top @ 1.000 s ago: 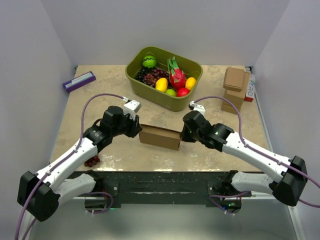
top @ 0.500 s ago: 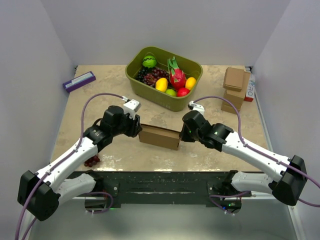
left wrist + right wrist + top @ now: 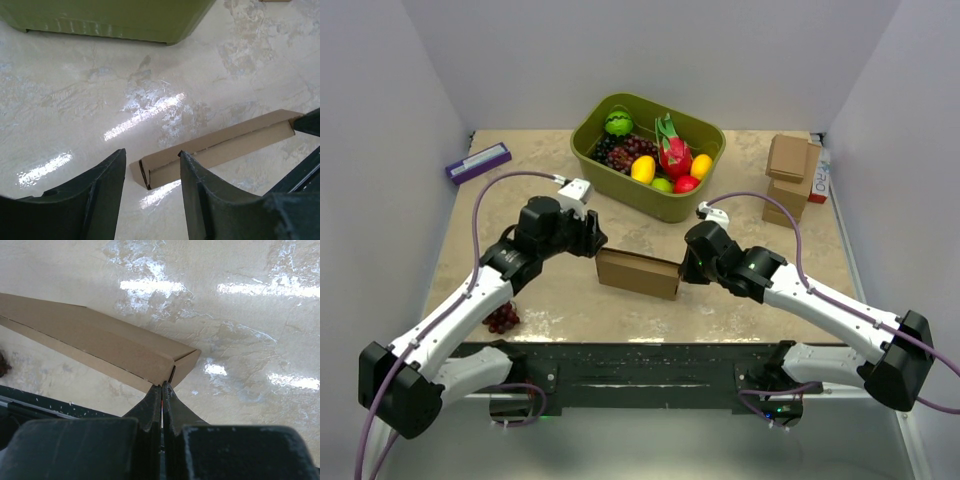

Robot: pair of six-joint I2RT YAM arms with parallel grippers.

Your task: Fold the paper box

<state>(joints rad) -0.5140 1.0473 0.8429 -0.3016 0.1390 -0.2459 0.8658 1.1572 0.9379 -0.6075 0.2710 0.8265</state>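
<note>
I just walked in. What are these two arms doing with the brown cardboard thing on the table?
Two robot arms are working on folding the paper box, which stands on the table between them as a long, thin brown shape. The right gripper is shut, with its tips at the box's right end; whether it pinches a flap cannot be seen. The left gripper is open just off the left end, holding nothing.

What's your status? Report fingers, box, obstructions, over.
Left fingers open, just off left end of plain brown cardboard box. Right fingers shut at its right end. Box upright on beige table. Olive-green plastic fruit basket behind, apart.
</note>
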